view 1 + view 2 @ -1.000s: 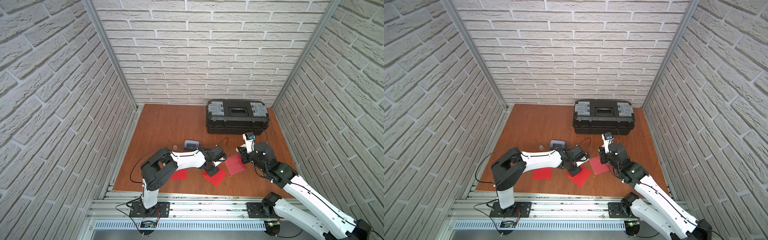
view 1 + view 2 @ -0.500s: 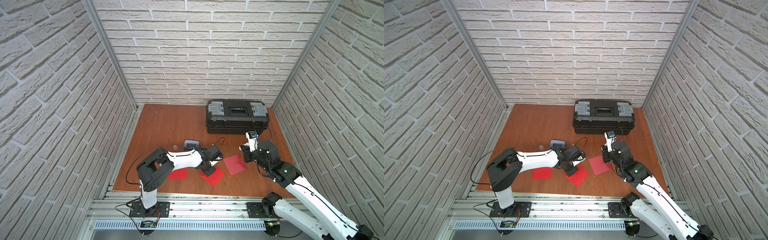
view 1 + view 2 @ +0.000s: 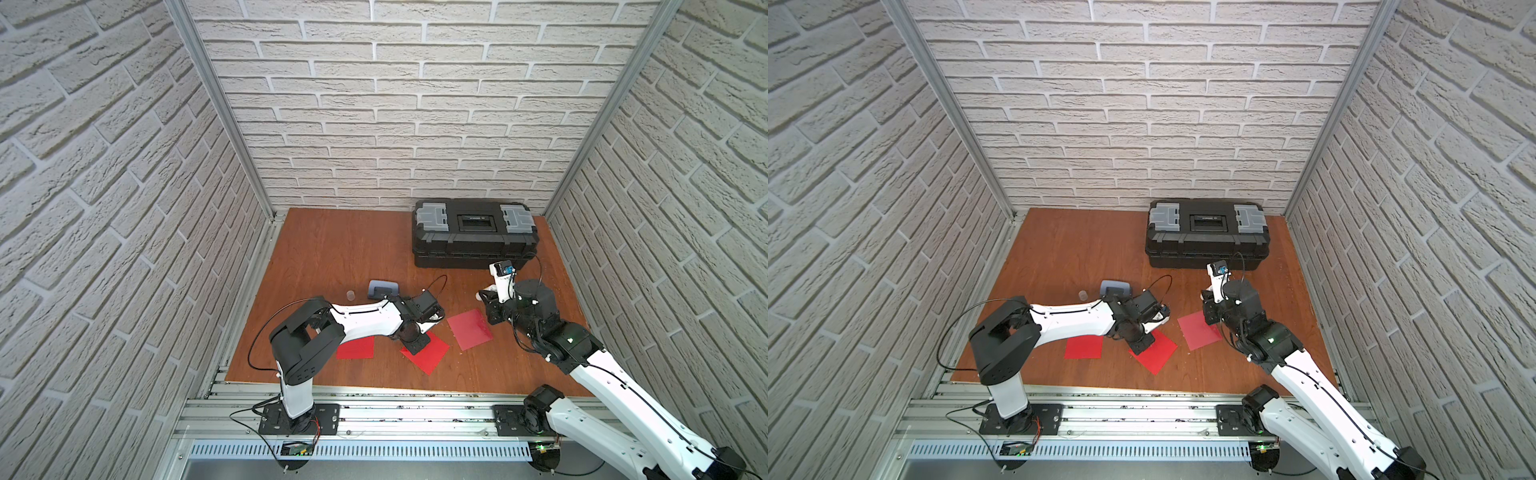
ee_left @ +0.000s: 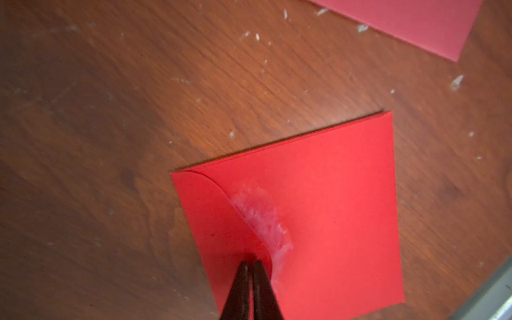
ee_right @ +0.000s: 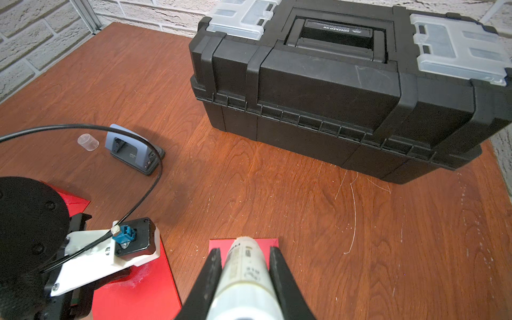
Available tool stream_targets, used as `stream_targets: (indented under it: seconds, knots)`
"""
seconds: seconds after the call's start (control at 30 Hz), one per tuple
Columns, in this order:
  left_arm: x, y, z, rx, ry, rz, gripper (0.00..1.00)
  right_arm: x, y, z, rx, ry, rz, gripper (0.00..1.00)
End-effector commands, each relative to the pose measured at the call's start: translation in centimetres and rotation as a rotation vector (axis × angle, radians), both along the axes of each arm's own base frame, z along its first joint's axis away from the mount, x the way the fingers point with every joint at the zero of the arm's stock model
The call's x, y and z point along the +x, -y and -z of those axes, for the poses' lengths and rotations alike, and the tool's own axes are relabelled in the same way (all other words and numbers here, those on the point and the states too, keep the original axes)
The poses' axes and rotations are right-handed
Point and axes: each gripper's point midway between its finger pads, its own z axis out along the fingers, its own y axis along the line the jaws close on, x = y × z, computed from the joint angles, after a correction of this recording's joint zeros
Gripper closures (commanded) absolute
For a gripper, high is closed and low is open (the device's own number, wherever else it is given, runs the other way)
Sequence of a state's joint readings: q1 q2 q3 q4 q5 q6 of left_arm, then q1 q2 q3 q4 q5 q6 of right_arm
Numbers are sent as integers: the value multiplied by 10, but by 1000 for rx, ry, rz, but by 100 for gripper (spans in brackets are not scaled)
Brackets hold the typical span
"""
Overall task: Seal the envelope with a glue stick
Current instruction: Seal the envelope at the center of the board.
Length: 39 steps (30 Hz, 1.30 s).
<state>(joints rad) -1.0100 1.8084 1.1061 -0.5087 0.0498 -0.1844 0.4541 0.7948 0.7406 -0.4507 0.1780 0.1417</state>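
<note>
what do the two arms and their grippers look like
Both arms, left arm and right arm, are white shells with bulky black joints and thin black cables looping along them. The left gripper and right gripper have slim tapered black fingers. Each wrist carries a white camera bracket with a blue plug.

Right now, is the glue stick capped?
Uncapped: the glue stick shows a bare tip; a translucent cap lies by the hole punch.

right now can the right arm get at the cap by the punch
Probably not: the right hand is shut on the glue stick, and the left arm and punch lie between it and the cap.
</note>
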Motion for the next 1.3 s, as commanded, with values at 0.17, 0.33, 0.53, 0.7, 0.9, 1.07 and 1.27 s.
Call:
stream_targets:
  seconds: [0.17, 0.33, 0.53, 0.7, 0.9, 1.07, 1.27]
  knots:
    - [-27, -30, 44, 292, -14, 108, 93, 1, 2, -20, 16, 52, 6, 97]
    - [-38, -34, 52, 355, -26, 156, 92, 1, 4, -21, 6, 57, 7, 97]
    - [-33, -24, 42, 262, -34, 131, 91, 1, 5, -21, 6, 58, 12, 97]
    - [-11, -8, -1, 41, -10, 27, 88, 1, 4, -22, 10, 56, 11, 97]
    - [-10, -6, -10, -21, -33, 3, 87, 2, 2, -20, 20, 53, 8, 97]
    - [-12, -13, -3, 14, -29, 4, 88, 3, 1, -20, 19, 50, 5, 97]
    - [-24, -24, 17, 126, -35, 46, 89, 2, 1, -18, 14, 42, 5, 97]
